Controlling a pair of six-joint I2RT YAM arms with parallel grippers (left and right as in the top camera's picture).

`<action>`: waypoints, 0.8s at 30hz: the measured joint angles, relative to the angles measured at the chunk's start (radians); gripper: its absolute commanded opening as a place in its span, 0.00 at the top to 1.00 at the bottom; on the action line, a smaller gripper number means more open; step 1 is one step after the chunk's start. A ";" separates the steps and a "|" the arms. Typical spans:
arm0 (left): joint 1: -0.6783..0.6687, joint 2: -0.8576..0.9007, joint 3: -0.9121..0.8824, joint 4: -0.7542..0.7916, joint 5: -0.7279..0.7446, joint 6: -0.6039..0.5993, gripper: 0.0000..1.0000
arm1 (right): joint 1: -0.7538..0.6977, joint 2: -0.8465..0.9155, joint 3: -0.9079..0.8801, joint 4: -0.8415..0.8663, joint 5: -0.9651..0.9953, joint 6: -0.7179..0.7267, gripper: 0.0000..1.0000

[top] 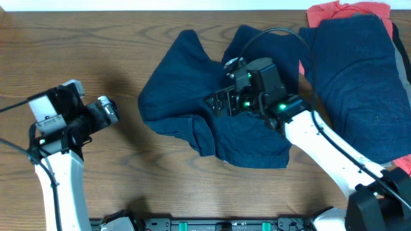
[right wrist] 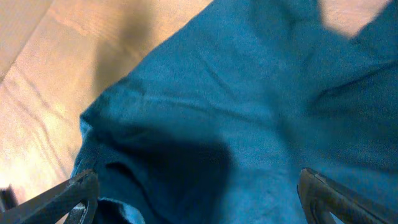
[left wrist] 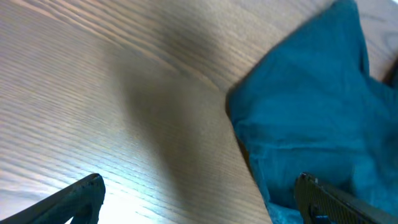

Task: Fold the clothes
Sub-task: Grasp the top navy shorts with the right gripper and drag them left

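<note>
A crumpled dark navy garment (top: 192, 109) lies at the middle of the wooden table. My right gripper (top: 221, 102) hovers over its centre, open and empty; in the right wrist view its jaws (right wrist: 199, 199) are spread wide above the navy fabric (right wrist: 236, 106). My left gripper (top: 106, 110) is open and empty over bare wood to the left of the garment; in the left wrist view its jaws (left wrist: 199, 199) are apart, with the garment's edge (left wrist: 311, 112) at the right. A second navy garment (top: 359, 83) lies on a coral-red one (top: 347, 11) at the far right.
The wooden table (top: 96, 51) is bare on the left third. The right arm's white link (top: 327, 154) crosses the table's front right. A black cable (top: 270, 35) loops over the central garment.
</note>
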 measured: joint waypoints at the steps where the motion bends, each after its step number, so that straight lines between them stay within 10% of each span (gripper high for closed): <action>1: -0.002 0.014 0.000 0.001 0.005 0.000 0.02 | 0.014 0.015 0.000 0.003 -0.005 -0.003 0.01; 5: -0.002 0.058 0.000 0.010 0.009 0.000 0.02 | 0.087 0.097 0.000 0.018 -0.024 -0.010 0.02; 11: -0.002 0.085 0.000 0.018 -0.003 0.000 0.02 | 0.205 0.221 0.000 0.035 -0.172 -0.067 0.41; 16: 0.007 0.085 0.000 0.035 -0.018 0.000 0.02 | 0.252 0.214 0.000 0.009 -0.290 -0.100 0.48; 24: 0.010 0.085 0.000 0.045 -0.012 0.000 0.02 | 0.238 0.211 0.008 -0.080 -0.327 -0.155 0.13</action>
